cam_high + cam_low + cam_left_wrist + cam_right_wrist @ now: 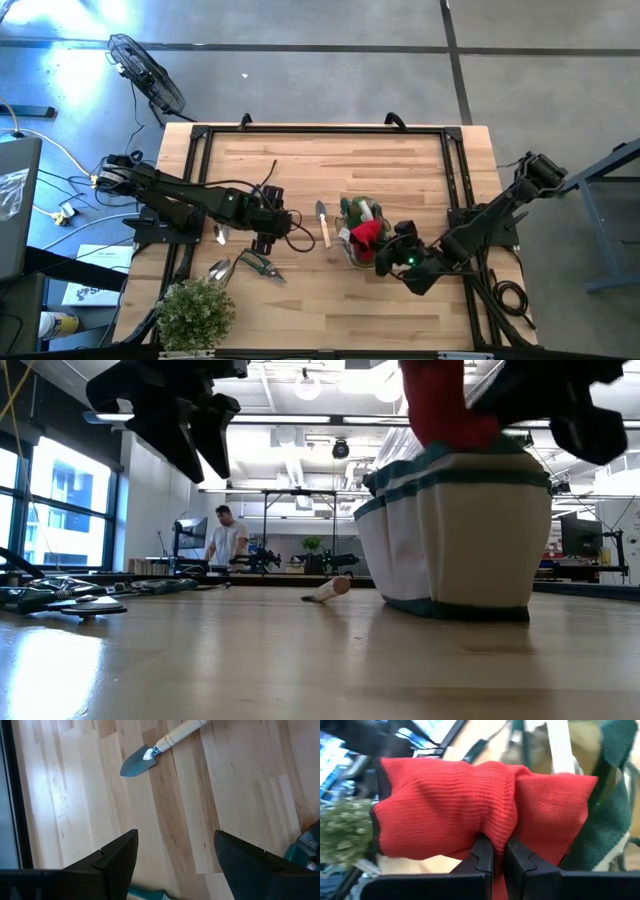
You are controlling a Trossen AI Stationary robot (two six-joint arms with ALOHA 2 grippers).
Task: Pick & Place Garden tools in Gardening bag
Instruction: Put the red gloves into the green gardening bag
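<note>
The green-trimmed white gardening bag (352, 222) stands upright on its base at the table's middle right, and also shows in the low view (460, 530). My right gripper (499, 847) is above its mouth, shut on a red knitted piece (470, 805) that also shows from above (366, 235). My left gripper (175, 850) is open and empty, raised above the table left of the bag (275, 222). A wooden-handled trowel (150, 752) lies flat between it and the bag (322, 222). Green-handled pruners (262, 265) and a silver scoop (218, 270) lie at the near left. My right gripper pinches a bunched fold near the middle of the red knitted piece (492, 832) between its two fingers. The piece is lifted off the table and drapes to both sides of the fingers. Its lower end (450, 430) reaches the bag's mouth.
A bushy potted plant (195, 312) stands at the near left corner. Another silver tool (220, 235) lies by the left arm. Bare wood shows at the far half of the table (330, 160). A person (228, 540) stands in the room beyond the table.
</note>
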